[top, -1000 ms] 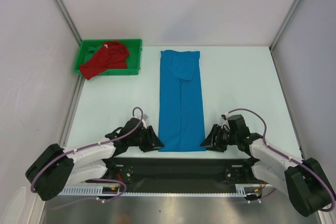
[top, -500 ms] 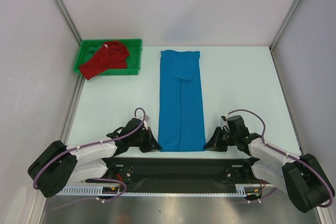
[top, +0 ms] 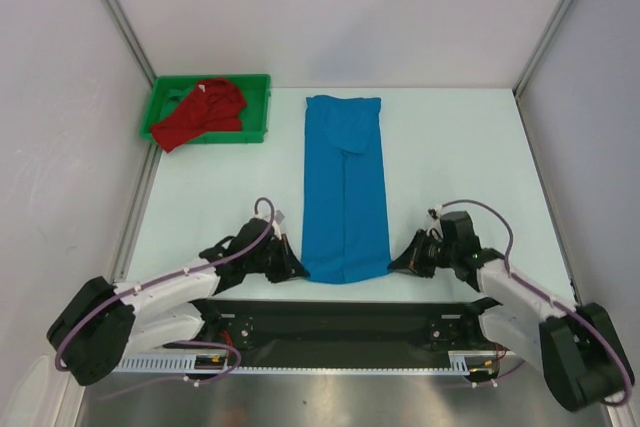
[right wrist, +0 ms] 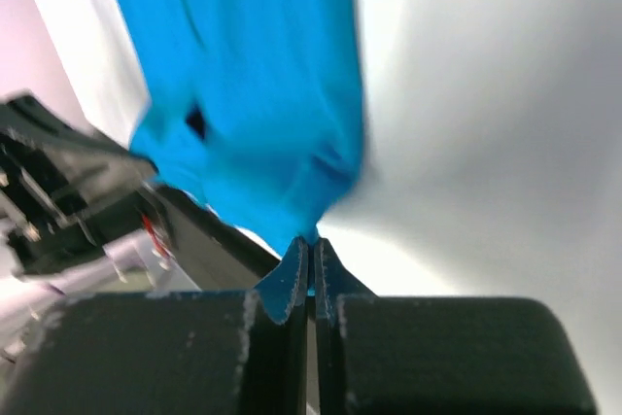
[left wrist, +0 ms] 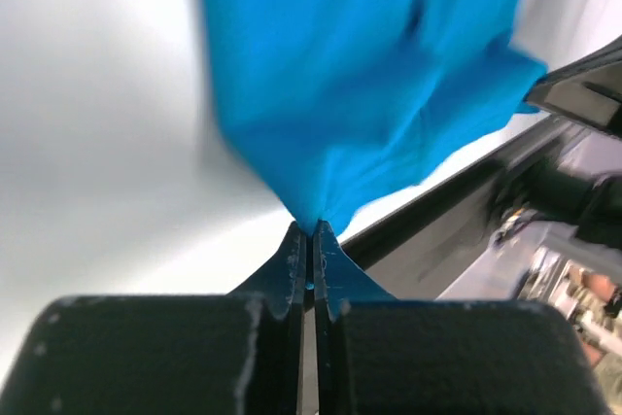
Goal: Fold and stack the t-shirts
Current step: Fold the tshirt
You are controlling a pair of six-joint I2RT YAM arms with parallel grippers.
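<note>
The blue t-shirt (top: 344, 187) lies folded into a long narrow strip down the middle of the white table. My left gripper (top: 300, 269) is shut on its near left corner, the cloth (left wrist: 369, 94) pinched between the fingertips. My right gripper (top: 394, 264) is shut on the near right corner, with blue cloth (right wrist: 253, 104) rising from its jaws. The near hem is lifted only at the corners held by the two grippers. The red t-shirt (top: 202, 112) lies crumpled in the green tray (top: 256, 107) at the far left.
A black base plate (top: 340, 317) runs along the near table edge beneath the arms. White walls with metal corner posts (top: 118, 22) enclose the table on three sides.
Both grippers have closed on the blue shirt's near corners and drawn them slightly up and away from the table edge. The near hem now bows outward. The red shirt has not moved.
</note>
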